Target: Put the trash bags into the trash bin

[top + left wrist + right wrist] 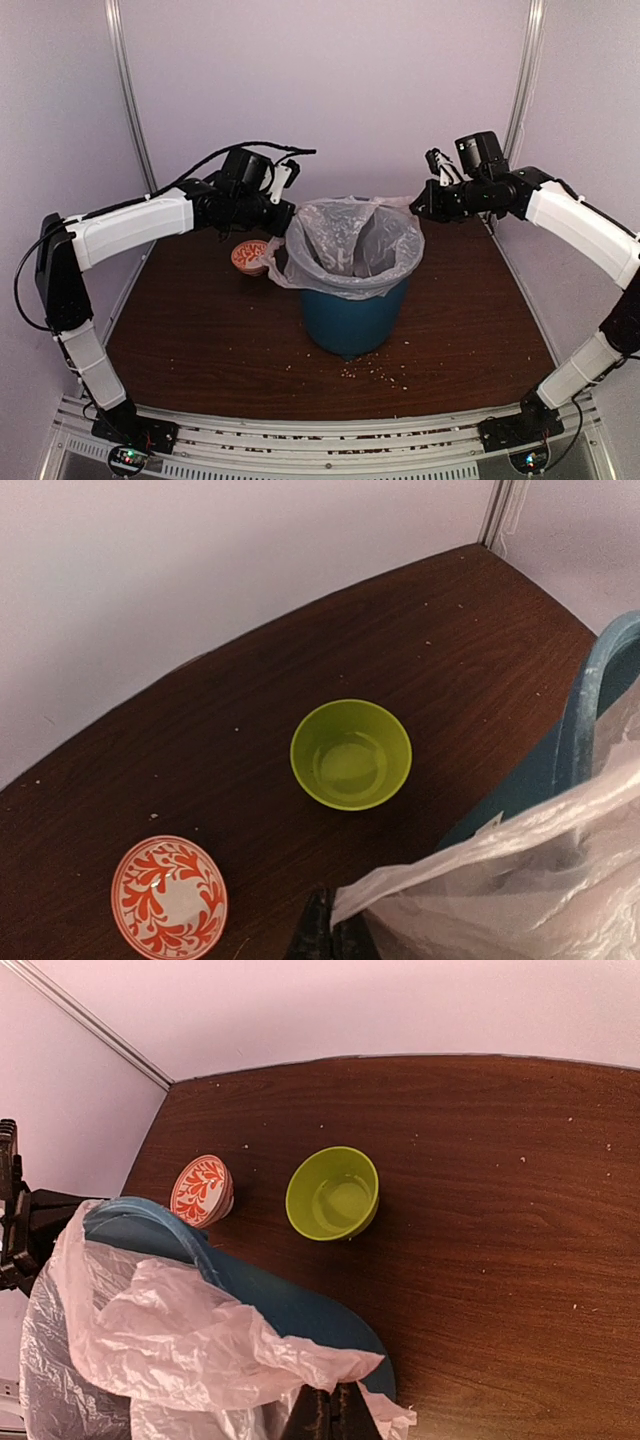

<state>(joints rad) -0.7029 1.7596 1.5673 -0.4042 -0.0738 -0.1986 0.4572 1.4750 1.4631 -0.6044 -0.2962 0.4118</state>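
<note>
The teal-blue trash bin (350,318) stands upright mid-table. The pale-pink trash bag (352,243) is spread open over its mouth and hangs down inside and over the rim. My left gripper (286,220) is at the bin's left rim, shut on the bag's left edge. In the left wrist view the gripper (328,902) pinches a bag (500,880) corner beside the bin (582,730). My right gripper (418,208) is at the right rim, shut on the bag's right edge. In the right wrist view the gripper (335,1392) pinches the bag (170,1325) over the bin's rim (290,1305).
A lime-green bowl (350,755) sits behind the bin, also in the right wrist view (333,1192). A red-and-white patterned bowl (248,257) sits left of the bin, under the left gripper. Crumbs (375,373) lie on the table in front of the bin.
</note>
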